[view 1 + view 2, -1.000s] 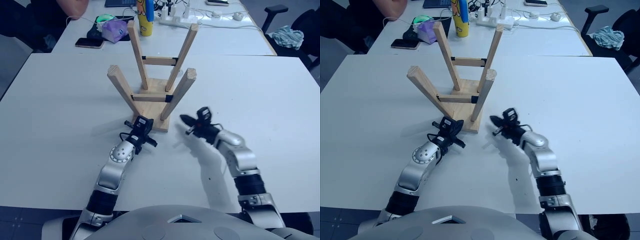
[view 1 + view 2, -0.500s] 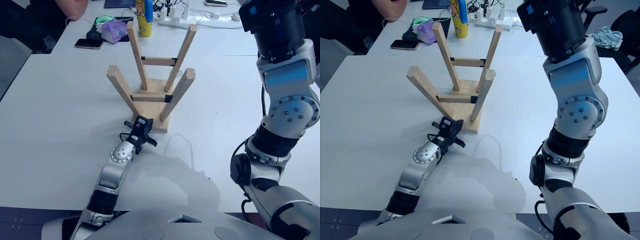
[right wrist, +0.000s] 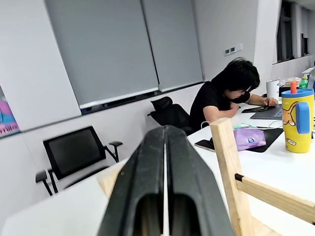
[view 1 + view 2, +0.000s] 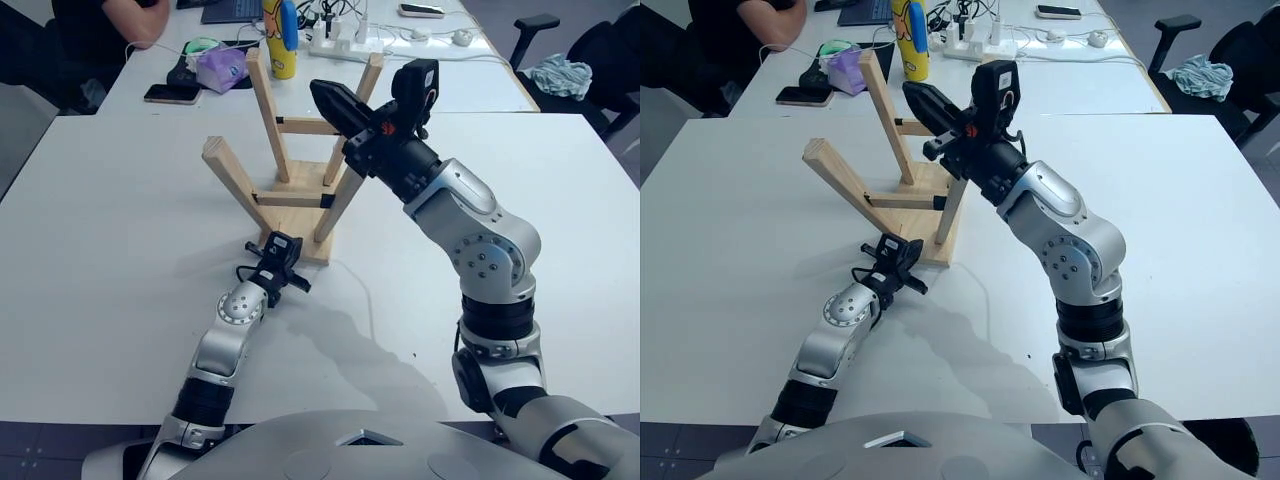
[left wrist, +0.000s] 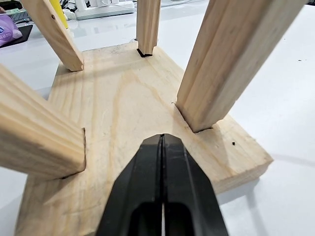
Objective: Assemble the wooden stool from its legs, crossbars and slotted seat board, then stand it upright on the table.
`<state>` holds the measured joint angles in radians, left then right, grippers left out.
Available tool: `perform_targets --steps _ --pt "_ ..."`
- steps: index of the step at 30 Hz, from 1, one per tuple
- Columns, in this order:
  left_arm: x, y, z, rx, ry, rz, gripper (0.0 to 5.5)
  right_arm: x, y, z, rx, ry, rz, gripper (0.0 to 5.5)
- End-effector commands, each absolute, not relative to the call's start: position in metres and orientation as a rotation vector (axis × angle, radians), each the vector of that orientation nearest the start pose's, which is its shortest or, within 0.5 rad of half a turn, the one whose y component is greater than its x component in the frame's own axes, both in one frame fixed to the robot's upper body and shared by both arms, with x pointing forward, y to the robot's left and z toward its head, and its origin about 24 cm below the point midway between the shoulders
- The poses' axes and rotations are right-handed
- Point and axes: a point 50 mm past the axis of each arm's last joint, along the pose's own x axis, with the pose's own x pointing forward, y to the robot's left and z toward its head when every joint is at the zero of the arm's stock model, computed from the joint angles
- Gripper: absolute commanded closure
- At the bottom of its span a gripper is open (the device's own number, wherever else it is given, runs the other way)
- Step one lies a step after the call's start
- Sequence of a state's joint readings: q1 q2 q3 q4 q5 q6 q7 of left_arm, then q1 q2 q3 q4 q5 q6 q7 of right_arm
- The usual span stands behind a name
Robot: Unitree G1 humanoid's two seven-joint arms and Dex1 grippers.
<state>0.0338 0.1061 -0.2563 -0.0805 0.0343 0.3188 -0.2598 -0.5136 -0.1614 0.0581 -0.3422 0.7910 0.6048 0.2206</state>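
The wooden stool stands upside down, its seat board (image 4: pixel 296 217) flat on the white table (image 4: pixel 120 220) and its legs (image 4: pixel 262 110) pointing up, joined by crossbars (image 4: pixel 308 125). My left gripper (image 4: pixel 281 250) lies low on the table at the near edge of the seat board (image 5: pixel 123 98), fingers shut, holding nothing. High above the table, my right gripper (image 4: pixel 325 93) is shut and empty, level with the tops of the far legs (image 3: pixel 226 162) and on the near side of them.
On the table behind stand a yellow bottle (image 4: pixel 283 40), a purple pouch (image 4: pixel 222 68), a phone (image 4: pixel 170 93) and a power strip (image 4: pixel 345 40). A person sits at that far table. The white table spreads bare to the left and right of the stool.
My right arm has swung up from the table beside the seat board to a spot high over the stool. The left gripper has stayed put. The head views shifted slightly.
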Motion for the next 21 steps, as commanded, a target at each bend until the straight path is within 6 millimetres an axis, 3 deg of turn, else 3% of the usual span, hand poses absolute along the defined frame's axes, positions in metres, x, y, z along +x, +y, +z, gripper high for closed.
perform_targets --steps 1,5,8,9,10,11,13,14,15,17,21 --pt "0.21 0.114 -0.026 0.154 0.554 -0.463 5.5 0.281 -0.097 0.244 0.478 -0.462 0.821 5.49" --pt "0.21 0.114 -0.026 0.154 0.556 -0.465 5.5 0.262 -0.101 0.278 0.58 -0.663 0.876 5.49" --pt "0.209 0.115 -0.027 0.154 0.56 -0.466 5.5 0.258 -0.094 0.28 0.588 -0.648 0.9 5.49" --pt "0.21 0.115 -0.027 0.154 0.56 -0.466 5.5 0.263 -0.088 0.265 0.556 -0.547 0.891 5.49" --pt "0.21 0.115 -0.026 0.154 0.559 -0.468 5.5 0.272 -0.08 0.235 0.491 -0.353 0.86 5.49" --pt "0.211 0.114 -0.025 0.154 0.556 -0.47 5.5 0.279 -0.074 0.197 0.382 -0.121 0.806 5.49" --pt "0.214 0.113 -0.023 0.156 0.546 -0.473 5.5 0.27 -0.074 0.116 0.261 0.315 0.741 5.49" --pt "0.216 0.113 -0.022 0.155 0.541 -0.469 5.5 0.262 -0.075 0.098 0.233 0.408 0.738 5.49" --pt "0.218 0.113 -0.021 0.153 0.537 -0.467 5.5 0.258 -0.075 0.094 0.234 0.427 0.743 5.49" --pt "0.221 0.111 -0.019 0.149 0.527 -0.464 5.5 0.267 -0.071 0.115 0.245 0.314 0.746 5.49" --pt "0.222 0.107 -0.018 0.142 0.52 -0.468 5.5 0.286 -0.08 0.187 0.426 -0.163 0.706 5.49"
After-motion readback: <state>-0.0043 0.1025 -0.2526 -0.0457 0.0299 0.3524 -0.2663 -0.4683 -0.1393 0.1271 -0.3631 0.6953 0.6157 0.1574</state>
